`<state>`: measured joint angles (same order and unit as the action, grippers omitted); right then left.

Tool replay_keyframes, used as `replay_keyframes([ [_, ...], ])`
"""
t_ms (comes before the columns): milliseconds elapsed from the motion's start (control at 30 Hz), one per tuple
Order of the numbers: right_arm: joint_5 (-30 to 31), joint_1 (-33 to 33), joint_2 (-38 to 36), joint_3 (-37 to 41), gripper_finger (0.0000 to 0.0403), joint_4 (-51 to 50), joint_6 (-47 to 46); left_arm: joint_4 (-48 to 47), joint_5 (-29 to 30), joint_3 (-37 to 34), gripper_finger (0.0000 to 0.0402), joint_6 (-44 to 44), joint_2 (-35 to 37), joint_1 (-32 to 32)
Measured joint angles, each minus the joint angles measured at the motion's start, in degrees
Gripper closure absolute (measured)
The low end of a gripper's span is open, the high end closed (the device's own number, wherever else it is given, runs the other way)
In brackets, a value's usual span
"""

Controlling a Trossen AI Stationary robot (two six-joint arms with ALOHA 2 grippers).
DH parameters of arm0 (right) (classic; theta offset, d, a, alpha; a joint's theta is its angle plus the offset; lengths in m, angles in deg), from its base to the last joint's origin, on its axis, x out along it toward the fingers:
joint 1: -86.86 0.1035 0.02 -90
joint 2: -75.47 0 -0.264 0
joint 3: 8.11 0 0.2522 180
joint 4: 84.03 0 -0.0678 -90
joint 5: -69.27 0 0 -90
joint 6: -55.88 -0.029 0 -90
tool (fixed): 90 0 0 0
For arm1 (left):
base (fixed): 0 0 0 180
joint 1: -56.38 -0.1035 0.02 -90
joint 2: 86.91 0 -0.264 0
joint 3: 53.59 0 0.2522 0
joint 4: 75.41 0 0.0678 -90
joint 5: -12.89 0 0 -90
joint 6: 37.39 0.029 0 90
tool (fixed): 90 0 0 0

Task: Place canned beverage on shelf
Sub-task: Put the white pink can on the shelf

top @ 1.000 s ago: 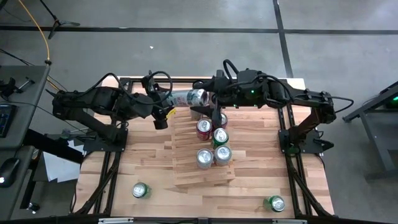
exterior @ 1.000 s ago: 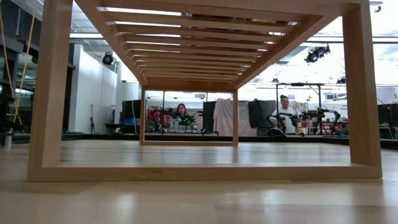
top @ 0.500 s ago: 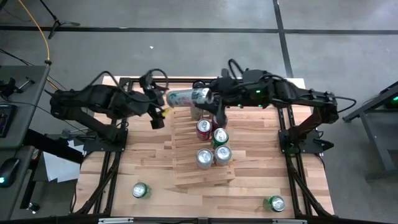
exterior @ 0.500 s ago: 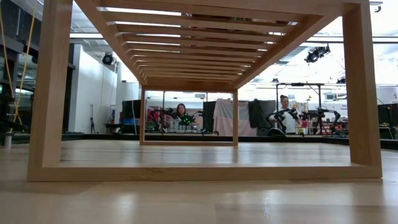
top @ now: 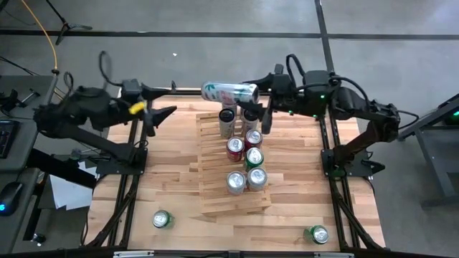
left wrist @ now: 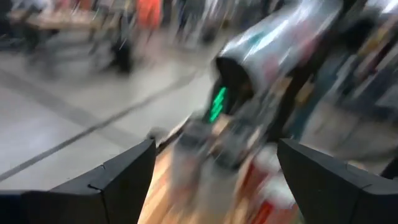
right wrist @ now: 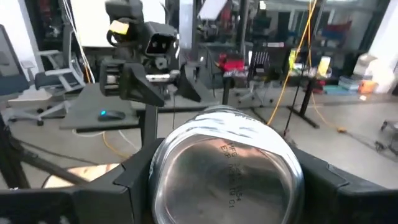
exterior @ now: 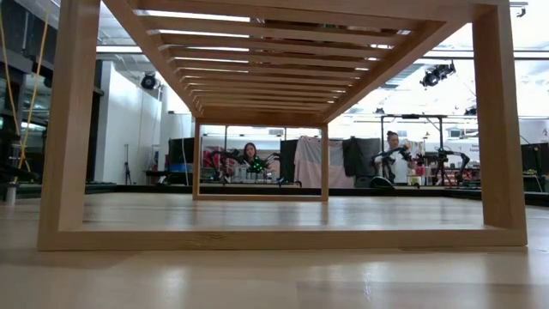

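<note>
Above the shelf, a can is held sideways, clamped in the right gripper. Beside it, the left gripper is spread empty. Thin, slick walls probably dent; mid-body holds are advised.

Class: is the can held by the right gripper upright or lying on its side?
On its side. From above, the can lies lengthwise in the right gripper, above the shelf; the wrist view faces its round end.

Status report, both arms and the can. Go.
Right gripper shut on can, held sideways above the shelf's far end. Left gripper open, empty, off to the left. Seven cans on shelf.
</note>
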<state>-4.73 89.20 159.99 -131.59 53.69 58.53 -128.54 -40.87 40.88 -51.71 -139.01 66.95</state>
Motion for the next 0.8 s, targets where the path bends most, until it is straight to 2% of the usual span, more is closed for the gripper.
replay_keyframes([
  [167,-2.54,-1.29,3.03,0.00,0.0156,9.06,3.68,43.25,-7.30,-22.50,0.0074,1.18,8.46,-1.08],
  [300,-6.35,-2.91,5.77,0.00,0.0156,22.32,4.47,80.15,-13.24,-36.95,0.0074,-2.51,7.53,-2.41],
  [367,-8.00,-3.38,7.38,-0.04,0.0156,28.60,4.33,92.84,-13.33,-41.14,0.0074,-5.37,4.82,-3.07],
  [433,-9.38,-3.55,9.22,-0.07,0.0156,33.27,3.59,100.72,-13.17,-43.07,0.0074,-8.13,2.12,-3.66],
  [533,-10.27,-3.13,11.82,-0.05,0.0156,37.11,2.20,106.71,-13.23,-43.04,0.0074,-10.99,-1.64,-4.26],
  [700,-10.13,-2.06,14.85,-0.04,0.0156,39.26,0.20,108.95,-13.08,-39.00,0.0074,-11.59,-7.14,-4.95],
  [800,-7.88,-1.07,15.60,-0.04,0.0156,40.50,0.32,109.29,-13.28,-35.96,0.0074,-11.07,-9.53,-5.37],
])
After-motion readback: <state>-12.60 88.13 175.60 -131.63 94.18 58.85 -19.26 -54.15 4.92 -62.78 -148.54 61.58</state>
